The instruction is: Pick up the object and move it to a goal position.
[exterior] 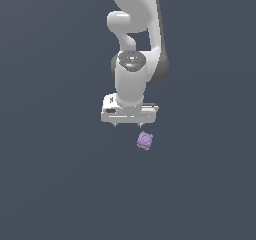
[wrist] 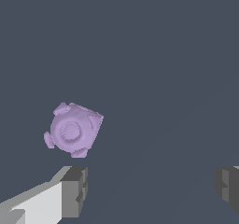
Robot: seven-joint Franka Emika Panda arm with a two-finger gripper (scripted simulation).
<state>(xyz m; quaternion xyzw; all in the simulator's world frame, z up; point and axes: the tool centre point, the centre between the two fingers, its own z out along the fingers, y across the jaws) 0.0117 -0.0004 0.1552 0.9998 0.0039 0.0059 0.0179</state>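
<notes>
The object [exterior: 145, 140] is a small pale purple lumpy cube with rounded bumps, lying on the dark grey surface. My white gripper [exterior: 128, 125] hangs just above it and slightly toward the exterior view's left, fingers pointing down. In the wrist view the object [wrist: 72, 130] lies outside the gap, just past one grey fingertip [wrist: 74, 191], while the other fingertip [wrist: 228, 186] stands far apart from it. My gripper [wrist: 150, 189] is open and holds nothing.
The white arm [exterior: 136, 44] rises behind the gripper toward the top of the exterior view. The plain dark grey surface [exterior: 60, 184] fills everything else in both views.
</notes>
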